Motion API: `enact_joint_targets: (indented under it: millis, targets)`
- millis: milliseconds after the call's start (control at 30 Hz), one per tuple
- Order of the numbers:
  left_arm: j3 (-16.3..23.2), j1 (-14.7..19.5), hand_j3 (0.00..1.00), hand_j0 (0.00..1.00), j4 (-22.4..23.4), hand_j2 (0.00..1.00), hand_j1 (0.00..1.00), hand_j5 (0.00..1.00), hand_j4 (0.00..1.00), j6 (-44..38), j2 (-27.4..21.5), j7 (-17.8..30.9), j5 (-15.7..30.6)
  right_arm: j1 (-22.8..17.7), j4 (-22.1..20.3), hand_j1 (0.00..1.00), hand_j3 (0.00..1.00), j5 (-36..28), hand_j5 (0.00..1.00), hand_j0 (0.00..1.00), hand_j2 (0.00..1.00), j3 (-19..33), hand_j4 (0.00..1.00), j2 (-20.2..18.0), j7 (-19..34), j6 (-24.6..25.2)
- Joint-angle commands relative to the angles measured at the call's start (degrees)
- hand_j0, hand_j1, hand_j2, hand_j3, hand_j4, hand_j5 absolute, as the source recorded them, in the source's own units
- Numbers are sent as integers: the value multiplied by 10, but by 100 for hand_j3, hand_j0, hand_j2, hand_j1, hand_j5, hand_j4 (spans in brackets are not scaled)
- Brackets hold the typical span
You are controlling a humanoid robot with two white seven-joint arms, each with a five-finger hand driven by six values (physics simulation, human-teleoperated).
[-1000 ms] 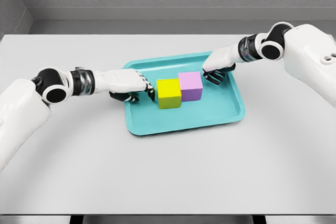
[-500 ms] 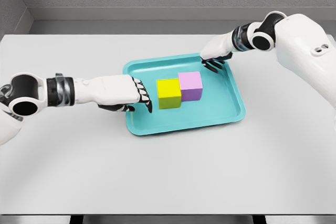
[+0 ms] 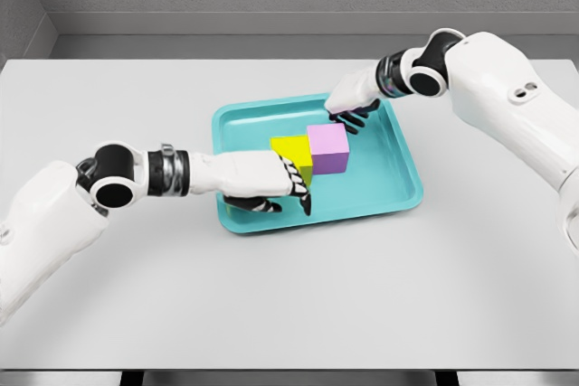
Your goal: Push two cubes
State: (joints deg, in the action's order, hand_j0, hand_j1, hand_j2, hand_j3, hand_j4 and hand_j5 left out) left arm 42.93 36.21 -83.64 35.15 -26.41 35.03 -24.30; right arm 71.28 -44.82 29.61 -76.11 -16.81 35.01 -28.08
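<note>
Two cubes sit side by side and touching in a teal tray [image 3: 398, 189] on the grey table [image 3: 289, 296]: a yellow cube [image 3: 291, 148] on the left and a pink cube [image 3: 328, 147] on the right, set slightly farther back. The left hand [image 3: 262, 180] lies low over the tray's left half, its dark-tipped fingers [image 3: 300, 189] loosely spread and gripping nothing, covering the yellow cube's lower front; whether they press on it cannot be told. Its white arm reaches in from the lower left. The right hand [image 3: 351, 104] hangs over the tray's back rim, just behind the pink cube, fingers [image 3: 355, 120] curled downward and holding nothing, its arm bent in from the upper right. Half a second ago the left hand was at the tray's left edge, clear of the yellow cube; it has since slid right. The right hand has also shifted left along the back rim. Both cubes remain where they were.
</note>
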Motion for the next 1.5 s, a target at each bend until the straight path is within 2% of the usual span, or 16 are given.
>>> enact_joint_targets:
  millis: [0,300,400,433,500,633,700,767,833,900,967,1033,1200,1267,1333,1467]
  targets:
    - [7,0,61,61,18,61,61,61,61,-2,15,0,-1,0,-6,13,13,-1,13,13,13,-4,13,0,0,0]
    - [8,14,61,61,89,61,61,61,61,-2,50,0,-21,-1,-24,13,13,-1,13,13,13,-17,13,-2,0,0]
    - [7,13,61,61,84,61,61,61,61,-2,46,0,-22,4,-13,14,14,-2,14,14,14,-6,14,-9,0,9]
    - [5,13,61,61,80,61,61,61,61,-2,43,0,-22,4,-12,14,14,-2,14,14,14,15,14,-9,0,14]
    - [0,10,61,61,53,61,61,61,61,-2,22,0,-19,8,-6,14,14,-1,14,14,14,16,14,-9,0,29]
    - [0,9,63,63,41,63,63,63,63,-2,5,0,-16,17,-5,14,14,19,14,14,14,16,14,-9,0,65]
    - [0,9,64,64,41,64,64,64,64,-2,4,0,-16,21,-7,14,14,20,14,14,14,16,14,-19,0,64]
    - [0,7,64,64,40,64,64,64,64,-2,-3,0,-17,21,-16,14,14,19,14,14,14,16,14,-33,0,54]
    - [0,5,64,64,38,64,64,64,64,-2,-16,0,-17,21,-21,15,15,19,15,15,15,16,15,-50,0,7]
    - [0,6,64,64,37,64,64,64,64,-2,-27,0,-16,18,-57,15,15,15,15,15,15,14,15,-79,0,-43]
    - [-2,4,65,65,32,65,65,65,65,-2,-31,0,-15,14,-68,15,15,13,15,15,15,9,15,-88,0,-69]
    - [-22,5,65,65,18,65,65,65,65,-2,-66,0,-4,10,-68,15,15,12,15,15,15,4,15,-103,0,-69]
    - [-22,4,65,65,26,65,65,65,65,-2,-70,0,-6,9,-73,16,16,8,16,16,16,3,16,-132,0,-69]
    - [-23,5,65,65,28,65,65,65,65,-2,-74,0,-7,9,-99,16,16,8,16,16,16,-20,16,-138,0,-69]
    - [-27,12,65,65,81,65,65,65,65,-2,-59,0,-9,2,-123,16,16,7,16,16,16,-44,16,-137,0,-69]
    - [-33,45,63,63,143,63,63,63,63,-2,-27,0,-16,-4,-175,16,16,4,16,16,16,-67,16,-150,0,-69]
